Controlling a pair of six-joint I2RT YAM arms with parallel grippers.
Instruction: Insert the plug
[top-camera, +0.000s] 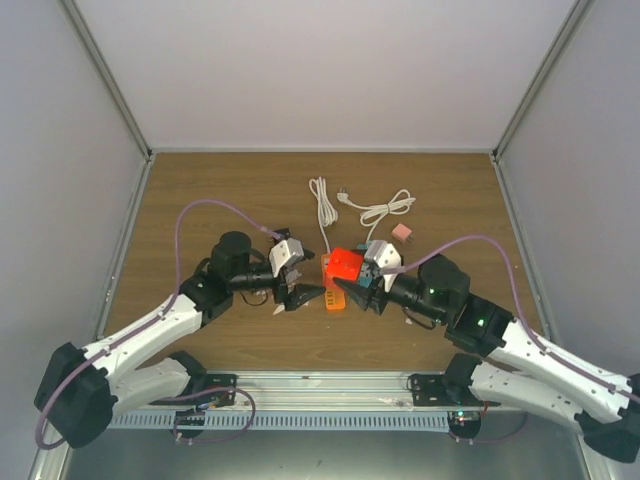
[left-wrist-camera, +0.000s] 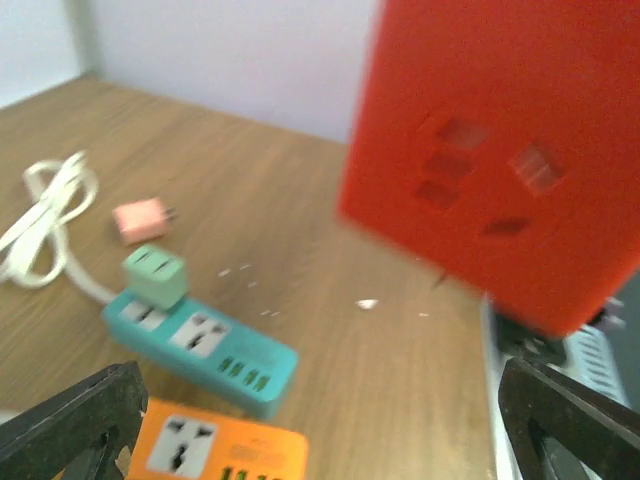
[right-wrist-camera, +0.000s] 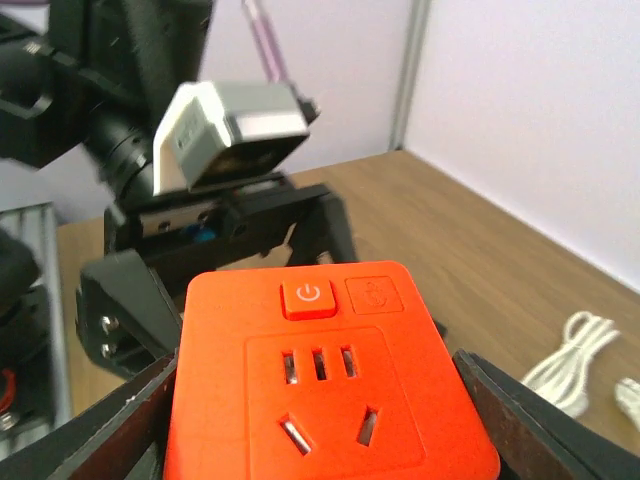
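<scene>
My right gripper (top-camera: 350, 275) is shut on a red cube socket adapter (top-camera: 345, 264) and holds it above the table; in the right wrist view the adapter (right-wrist-camera: 330, 390), with its power button and socket holes, fills the space between my fingers (right-wrist-camera: 100, 430). An orange power strip (top-camera: 335, 298) lies just below it. My left gripper (top-camera: 305, 285) is open and empty, facing the adapter from the left. In the left wrist view the adapter (left-wrist-camera: 500, 150) hangs at upper right, and the orange strip (left-wrist-camera: 220, 450) and a teal strip (left-wrist-camera: 200, 345) carrying a green plug (left-wrist-camera: 155, 275) lie below.
A pink plug (top-camera: 402, 232) lies behind the right gripper and also shows in the left wrist view (left-wrist-camera: 140, 220). Two coiled white cables (top-camera: 322, 205) (top-camera: 385, 208) lie at the back centre. Grey walls enclose the wooden table (top-camera: 220, 190).
</scene>
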